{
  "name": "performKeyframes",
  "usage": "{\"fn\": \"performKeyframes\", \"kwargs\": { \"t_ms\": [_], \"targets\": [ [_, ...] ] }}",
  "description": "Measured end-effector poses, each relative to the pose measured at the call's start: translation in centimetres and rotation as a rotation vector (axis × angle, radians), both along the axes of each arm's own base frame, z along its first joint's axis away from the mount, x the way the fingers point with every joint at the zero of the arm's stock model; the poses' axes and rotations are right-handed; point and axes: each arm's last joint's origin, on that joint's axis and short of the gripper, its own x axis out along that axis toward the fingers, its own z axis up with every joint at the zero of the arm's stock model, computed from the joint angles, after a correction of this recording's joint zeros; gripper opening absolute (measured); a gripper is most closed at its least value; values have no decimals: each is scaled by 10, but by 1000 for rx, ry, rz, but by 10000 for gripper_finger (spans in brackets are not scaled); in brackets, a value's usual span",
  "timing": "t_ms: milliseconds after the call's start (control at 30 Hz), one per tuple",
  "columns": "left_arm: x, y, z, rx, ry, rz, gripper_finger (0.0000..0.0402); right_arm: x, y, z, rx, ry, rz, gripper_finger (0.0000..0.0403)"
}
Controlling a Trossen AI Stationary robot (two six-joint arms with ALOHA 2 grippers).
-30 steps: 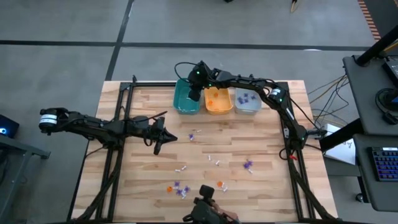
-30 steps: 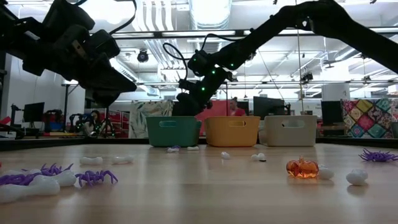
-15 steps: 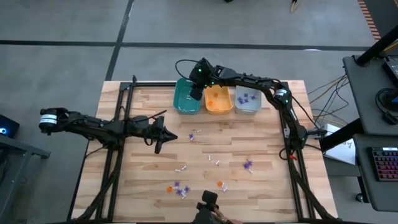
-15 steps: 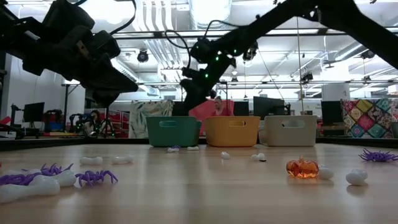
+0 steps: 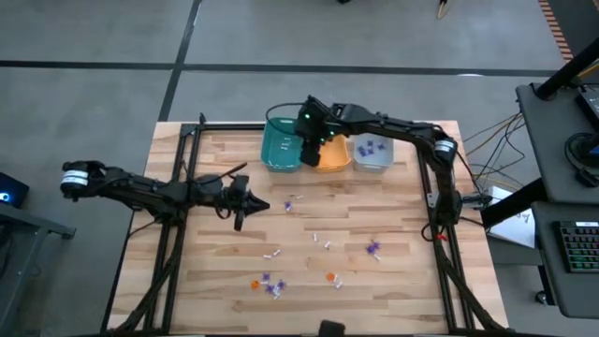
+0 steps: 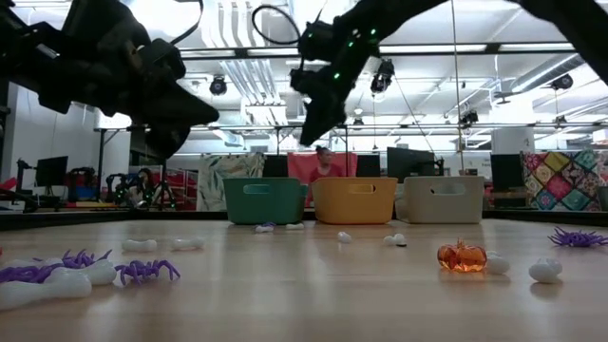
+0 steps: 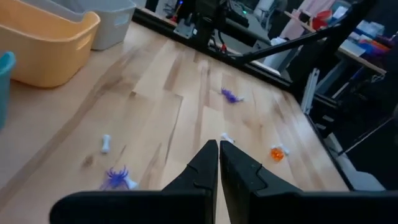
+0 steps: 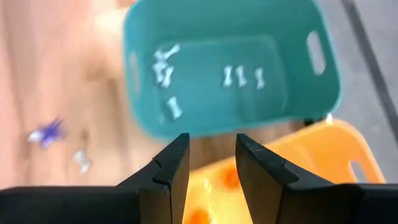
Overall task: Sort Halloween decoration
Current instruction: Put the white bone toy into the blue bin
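Small trinkets [image 5: 271, 285] are scattered across the bench [image 5: 393, 281] at lower centre; the left tool [image 5: 237, 221] is held shut and empty at centre left, while the right tool [image 5: 310, 157], parted and empty, is poised above the teal bin [image 5: 278, 147] and orange bin [image 5: 329, 161] at upper centre.

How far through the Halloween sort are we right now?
Partly done. White bones lie in the teal bin, orange pieces in the orange bin, purple ones in the grey bin. Nothing is in hand: the right gripper hangs above the teal and orange bins with open, empty jaws; the left gripper waits shut over the table. Left: purple spiders, two pumpkins and white bones scattered on the table.
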Motion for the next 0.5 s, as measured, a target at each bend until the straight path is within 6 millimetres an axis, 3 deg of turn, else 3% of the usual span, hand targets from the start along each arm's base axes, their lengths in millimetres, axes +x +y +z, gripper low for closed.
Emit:
{"fn": "performKeyframes", "kwargs": {
  "t_ms": [267,500],
  "targets": [
    [8,-8,-4,-22,-34,-35,0,-39,44,19,46,16,6,114],
    [15,-10,-12,-56,-33,-39,0,-77,85,16,97,-4,-3,106]
  ]
}}
